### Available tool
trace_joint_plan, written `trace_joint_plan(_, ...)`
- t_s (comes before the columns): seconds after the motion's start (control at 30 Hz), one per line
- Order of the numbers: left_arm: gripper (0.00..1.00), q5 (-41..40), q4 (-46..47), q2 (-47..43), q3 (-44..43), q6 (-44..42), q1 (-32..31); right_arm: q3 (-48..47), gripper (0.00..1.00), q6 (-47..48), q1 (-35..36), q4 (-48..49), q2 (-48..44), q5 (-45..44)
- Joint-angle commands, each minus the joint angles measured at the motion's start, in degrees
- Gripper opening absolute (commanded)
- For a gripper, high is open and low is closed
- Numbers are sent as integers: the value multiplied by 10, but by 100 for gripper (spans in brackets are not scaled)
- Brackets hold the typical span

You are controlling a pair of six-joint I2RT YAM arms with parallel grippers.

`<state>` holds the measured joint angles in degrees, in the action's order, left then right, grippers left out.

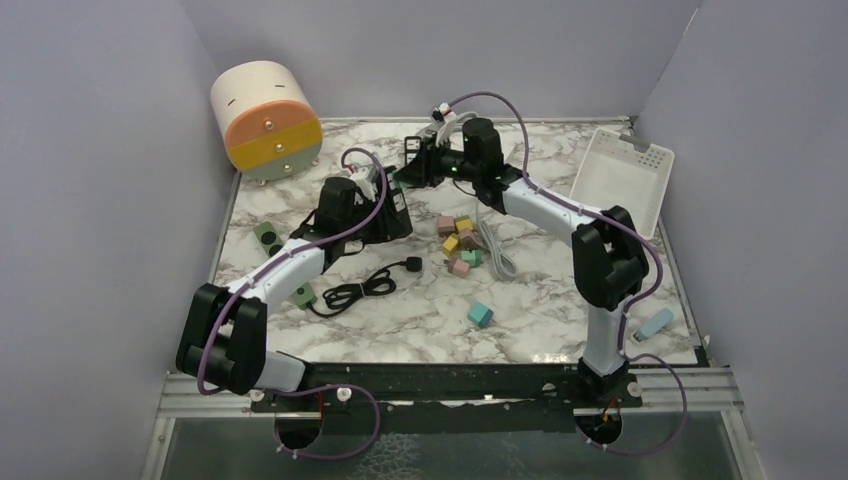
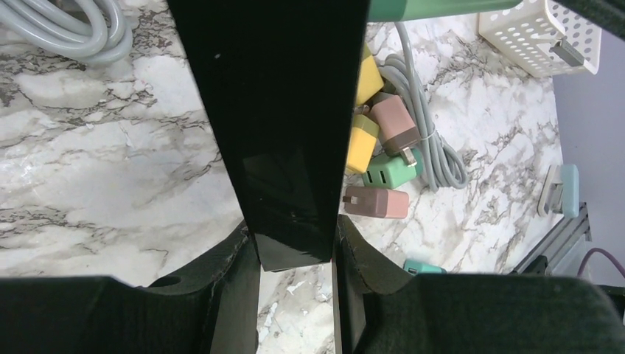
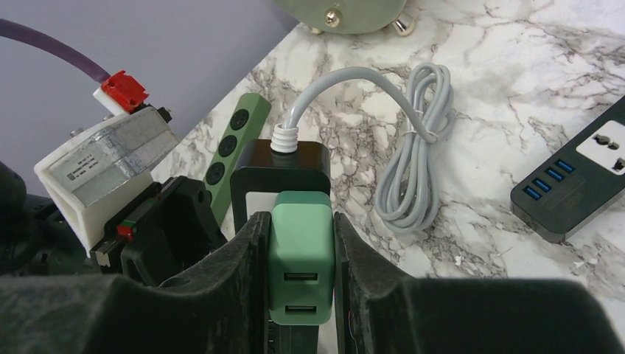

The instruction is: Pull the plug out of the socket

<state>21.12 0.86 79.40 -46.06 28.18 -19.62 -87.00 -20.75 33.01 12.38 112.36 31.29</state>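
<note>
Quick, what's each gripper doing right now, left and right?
Left gripper: shut on the black power strip.
Right gripper: shut on the green plug.

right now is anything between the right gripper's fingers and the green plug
Nothing: in the right wrist view the right gripper has both fingers flush against the green plug.
</note>
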Motion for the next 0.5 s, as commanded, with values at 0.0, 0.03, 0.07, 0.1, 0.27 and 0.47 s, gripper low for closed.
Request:
trace_joint_plan(0.0, 0, -81, -5, 9, -3, 18, 29, 31, 1, -58, -43, 46, -42, 119)
trace_joint_plan(0.03, 0, -85, -5, 12, 0, 24, 39, 23, 1, -55, -46, 32, -45, 127)
trace_joint_plan(0.07, 0, -87, -4, 17, 4, 29, 47, 6, 1, -21, -41, -27, -50, 94)
trace_joint_plan(0.1, 0, -91, -5, 22, 6, 32, 55, -16, 1, 27, -26, -93, -59, 13)
trace_joint_plan(0.27, 0, -100, -12, 61, -4, 37, 85, 40, 1, 155, 39, -170, -135, -278)
trace_joint_plan(0.47, 0, -101, -3, 107, -30, 43, 93, 78, 1, 126, 47, -207, -160, -301)
